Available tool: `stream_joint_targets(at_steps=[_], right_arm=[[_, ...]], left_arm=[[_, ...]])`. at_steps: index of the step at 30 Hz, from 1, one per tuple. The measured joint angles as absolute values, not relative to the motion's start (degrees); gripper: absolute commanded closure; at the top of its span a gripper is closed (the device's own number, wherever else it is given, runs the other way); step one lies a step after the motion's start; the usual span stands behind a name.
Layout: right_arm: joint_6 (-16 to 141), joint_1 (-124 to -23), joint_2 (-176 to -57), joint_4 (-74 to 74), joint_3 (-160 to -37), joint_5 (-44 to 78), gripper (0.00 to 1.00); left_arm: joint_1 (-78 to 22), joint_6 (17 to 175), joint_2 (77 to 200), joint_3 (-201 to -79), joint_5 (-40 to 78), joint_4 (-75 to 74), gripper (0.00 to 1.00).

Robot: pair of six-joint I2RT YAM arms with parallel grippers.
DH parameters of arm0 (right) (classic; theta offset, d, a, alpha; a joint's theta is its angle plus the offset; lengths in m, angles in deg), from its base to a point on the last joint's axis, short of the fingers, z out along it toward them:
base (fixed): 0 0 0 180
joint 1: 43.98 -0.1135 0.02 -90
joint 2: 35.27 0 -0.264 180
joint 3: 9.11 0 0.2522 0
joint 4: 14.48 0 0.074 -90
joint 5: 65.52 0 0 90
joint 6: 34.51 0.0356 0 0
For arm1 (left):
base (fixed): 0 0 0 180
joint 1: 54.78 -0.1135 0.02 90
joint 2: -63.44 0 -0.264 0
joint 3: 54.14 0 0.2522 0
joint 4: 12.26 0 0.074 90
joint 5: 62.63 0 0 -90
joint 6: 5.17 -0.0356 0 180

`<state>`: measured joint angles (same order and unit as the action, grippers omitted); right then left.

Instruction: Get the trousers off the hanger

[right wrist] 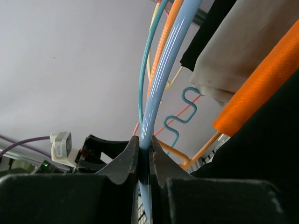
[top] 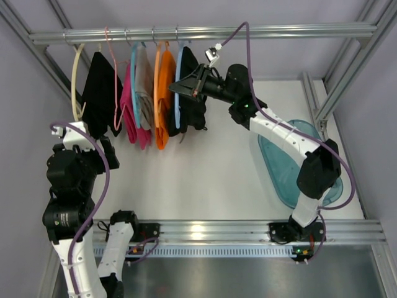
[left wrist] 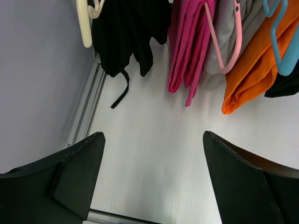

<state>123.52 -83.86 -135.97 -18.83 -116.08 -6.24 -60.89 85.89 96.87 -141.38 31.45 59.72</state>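
Honestly, nothing is being pulled off yet: the black trousers [top: 193,115] are being carried by the light blue hanger [right wrist: 164,79] on the rail [top: 279,31], up at 12 o'clock in the overhead view. The orange trousers [top: 162,99] are being kept on their own hanger, right at 9 o'clock of them. The right gripper [right wrist: 142,151] is being clenched on the blue hanger's rod, no cloth being touched, so it looks like only the grab is being done and the whole sliding-off is being left. The left gripper [left wrist: 153,135] is being held wide open with nothing in it, down at 8 o'clock. The rail is being crowded by a pink garment [top: 131,118], a beige garment [top: 144,81], another black garment [top: 99,93] and a cream hanger [top: 77,74]. A teal tub [top: 282,174] is being parked at 3 o'clock.
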Motion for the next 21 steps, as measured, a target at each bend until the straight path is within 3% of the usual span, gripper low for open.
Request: stream_joint_targets(at_steps=[21], right_arm=[[100.0, -83.6, -136.9, -17.5, -117.4, -10.8, 1.00]], left_arm=[[-60.9, 86.9, 98.7, -143.7, 30.7, 59.7, 0.05]])
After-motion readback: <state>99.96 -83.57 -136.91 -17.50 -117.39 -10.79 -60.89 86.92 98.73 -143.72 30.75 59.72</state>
